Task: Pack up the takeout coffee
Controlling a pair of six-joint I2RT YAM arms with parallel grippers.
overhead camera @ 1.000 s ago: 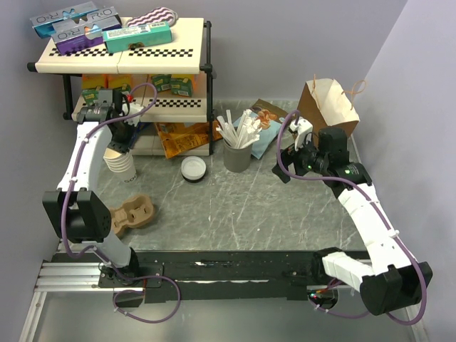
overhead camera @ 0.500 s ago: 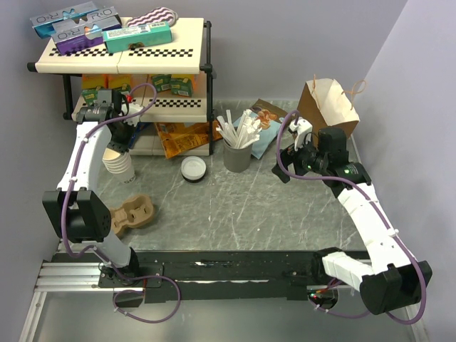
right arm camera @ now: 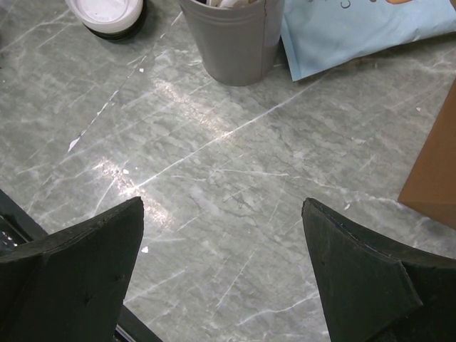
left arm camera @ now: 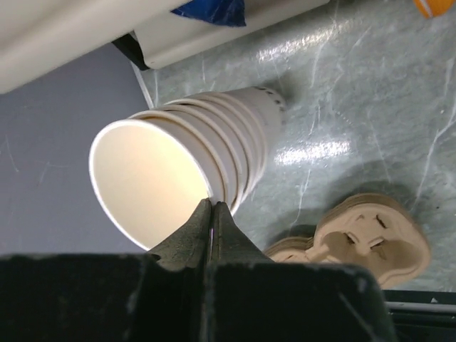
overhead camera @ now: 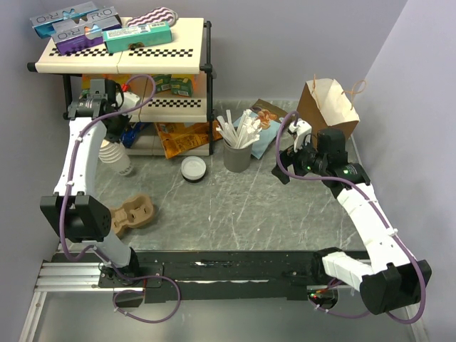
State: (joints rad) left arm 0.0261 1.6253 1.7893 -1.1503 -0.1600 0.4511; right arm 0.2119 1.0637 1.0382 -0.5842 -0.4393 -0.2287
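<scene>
With the takeout coffee not discernible in any view, the left gripper (left arm camera: 212, 208) pinches the rim of a tilted stack of lidless paper cups (left arm camera: 149, 178) by the shelf (overhead camera: 189, 43), while the right gripper (right arm camera: 221, 214) hangs spread wide above the marble table (right arm camera: 214, 157) near the grey straw holder (right arm camera: 231, 43).

I've swung my left arm (overhead camera: 77, 153) back toward the far-left corner of the tabletop (overhead camera: 249, 206). Its fingers (left arm camera: 191, 235), pinching the rim, have tipped the stack of lidless cream paper cups (overhead camera: 117, 159) sideways.

High rear overhead view of the whole table (overhead camera: 235, 206); two close downward wrist views of the same tabletop.
</scene>
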